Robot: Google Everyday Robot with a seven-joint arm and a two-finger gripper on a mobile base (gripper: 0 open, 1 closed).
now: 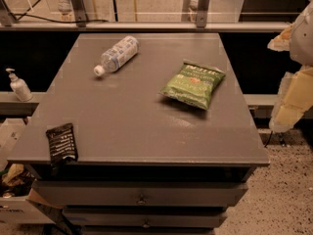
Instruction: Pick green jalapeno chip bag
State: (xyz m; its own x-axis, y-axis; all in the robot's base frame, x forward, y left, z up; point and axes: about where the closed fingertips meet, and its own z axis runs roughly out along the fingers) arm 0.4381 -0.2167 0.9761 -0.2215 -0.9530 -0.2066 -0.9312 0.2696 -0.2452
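I am seeing the green jalapeno chip bag (193, 83) lying flat on the right half of the matte grey tabletop (137, 126); its white logo band and pale lettering are showing, though I am not managing to read them; its skin is looking glossy and crinkled. A clear plastic bottle (116, 55) is lying on its side at the back left; a small black packet (61, 143) with white print is sitting at the front left corner. The claw (293, 99) is hanging beyond the tabletop's right edge, apart from the bag; I cannot tell whether it is spread or pressed together.
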